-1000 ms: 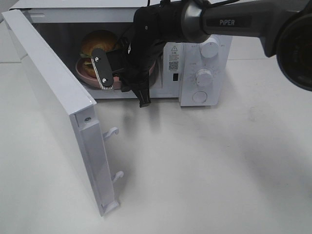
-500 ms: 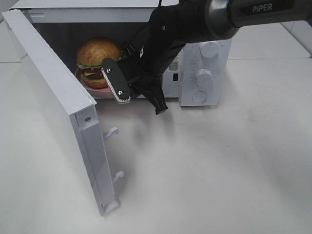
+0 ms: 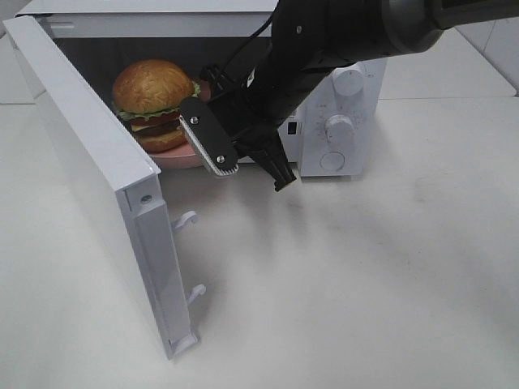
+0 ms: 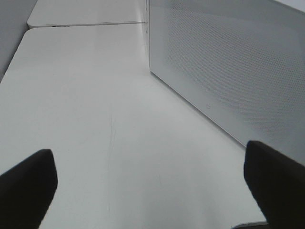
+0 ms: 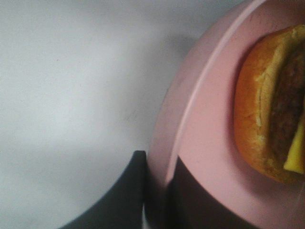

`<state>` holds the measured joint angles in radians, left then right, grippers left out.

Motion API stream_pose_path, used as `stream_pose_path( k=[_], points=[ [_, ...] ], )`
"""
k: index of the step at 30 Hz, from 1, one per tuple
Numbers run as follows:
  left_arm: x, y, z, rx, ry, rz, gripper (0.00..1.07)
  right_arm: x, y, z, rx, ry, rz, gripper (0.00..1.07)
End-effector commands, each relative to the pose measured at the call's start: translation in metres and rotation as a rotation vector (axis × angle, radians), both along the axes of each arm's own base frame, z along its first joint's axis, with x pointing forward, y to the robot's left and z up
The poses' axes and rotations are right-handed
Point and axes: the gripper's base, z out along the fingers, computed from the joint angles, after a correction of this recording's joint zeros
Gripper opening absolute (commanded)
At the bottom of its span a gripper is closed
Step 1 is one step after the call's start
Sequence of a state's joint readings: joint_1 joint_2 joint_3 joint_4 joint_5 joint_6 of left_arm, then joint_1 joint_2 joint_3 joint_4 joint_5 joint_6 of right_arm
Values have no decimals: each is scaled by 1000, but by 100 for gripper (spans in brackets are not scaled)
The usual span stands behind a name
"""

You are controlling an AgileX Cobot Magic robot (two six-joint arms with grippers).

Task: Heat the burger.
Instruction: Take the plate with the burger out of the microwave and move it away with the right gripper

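1. The burger sits on a pink plate inside the open white microwave, upper left of the high view.
2. The right gripper pinches the plate's rim, jaws nearly together.
3. The left gripper hangs over the white table, jaws spread wide.

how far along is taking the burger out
Done: the white microwave's door stands open, and the tall burger with the golden bun sits on its round pink plate inside the oven. In hand: the right hand is clamped on the plate's rim. Left: keep hold and pull the plate and burger out of the oven.
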<state>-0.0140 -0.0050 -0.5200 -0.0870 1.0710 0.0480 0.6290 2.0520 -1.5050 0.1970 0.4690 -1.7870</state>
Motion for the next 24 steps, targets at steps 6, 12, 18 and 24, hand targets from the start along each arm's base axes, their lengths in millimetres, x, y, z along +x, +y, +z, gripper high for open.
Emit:
stream_pose_path(
  k=[6,12,18,24],
  points=[
    [-1,0,-1,-2,-7,-1,100,-10,-7,26,49,-47,1,0],
    [-1,0,-1,-2,-7,-1,100,-21,-15,28,40,-37,2,0],
    [-1,0,-1,-2,-7,-1,100,-37,-27,29,25,-24,3,0],
    [-1,0,-1,-2,-7,-1,100,-54,-39,33,20,-19,2,0]
  ],
)
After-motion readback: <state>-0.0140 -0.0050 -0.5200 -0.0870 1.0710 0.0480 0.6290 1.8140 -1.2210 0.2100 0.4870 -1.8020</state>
